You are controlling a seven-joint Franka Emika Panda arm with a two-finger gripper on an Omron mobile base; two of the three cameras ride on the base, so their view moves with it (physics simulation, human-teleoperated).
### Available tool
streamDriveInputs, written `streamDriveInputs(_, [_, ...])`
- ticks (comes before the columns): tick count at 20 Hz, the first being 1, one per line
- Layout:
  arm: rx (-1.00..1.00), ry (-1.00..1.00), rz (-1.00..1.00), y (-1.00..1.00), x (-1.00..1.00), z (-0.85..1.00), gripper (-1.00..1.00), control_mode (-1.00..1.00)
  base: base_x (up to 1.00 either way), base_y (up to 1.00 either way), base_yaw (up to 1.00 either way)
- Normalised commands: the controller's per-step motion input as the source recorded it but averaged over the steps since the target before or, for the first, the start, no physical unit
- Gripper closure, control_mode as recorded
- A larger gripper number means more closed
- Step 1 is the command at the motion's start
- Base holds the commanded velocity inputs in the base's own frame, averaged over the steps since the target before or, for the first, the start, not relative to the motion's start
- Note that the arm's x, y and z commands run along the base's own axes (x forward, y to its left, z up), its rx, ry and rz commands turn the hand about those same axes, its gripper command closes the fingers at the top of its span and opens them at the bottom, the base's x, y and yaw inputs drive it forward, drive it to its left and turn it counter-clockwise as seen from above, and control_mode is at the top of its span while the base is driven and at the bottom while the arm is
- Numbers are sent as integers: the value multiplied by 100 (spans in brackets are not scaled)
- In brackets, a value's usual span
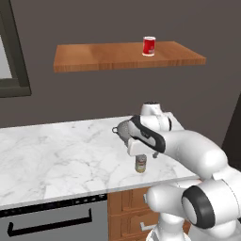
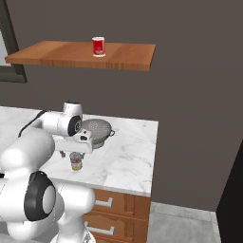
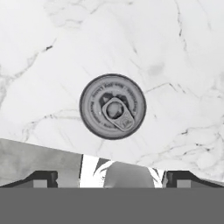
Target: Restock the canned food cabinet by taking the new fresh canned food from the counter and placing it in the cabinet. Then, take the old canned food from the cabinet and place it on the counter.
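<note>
Hovering above your tan-labelled can (image 3: 112, 106) on the tabletop (image 3: 52, 65), your end effector (image 3: 112, 178) is spread wide, gripping nothing.

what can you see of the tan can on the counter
The tan can is a small tin with a yellowish-tan label, a red patch and grey metal rims. It stands upright on the white marble counter, near the front edge, in front of the colander. From above, its grey lid carries a ring pull. The open gripper hangs straight over it, not touching.
</note>
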Motion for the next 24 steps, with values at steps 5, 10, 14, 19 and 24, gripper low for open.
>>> streamDriveInputs(5, [-2, -2, 0, 0, 1, -40, -100, -100, 0, 0, 0])
streamDriveInputs(10, [-1, -2, 0, 0, 13, -24, -100, -100, 0, 0, 0])
streamDriveInputs(14, [0, -3, 0, 6, 13, -20, -100, -100, 0, 0, 0])
streamDriveInputs(19, [0, -4, 0, 7, 13, -13, -100, -100, 0, 0, 0])
streamDriveInputs(24, [0, -5, 0, 2, 14, -15, -100, -100, 0, 0, 0])
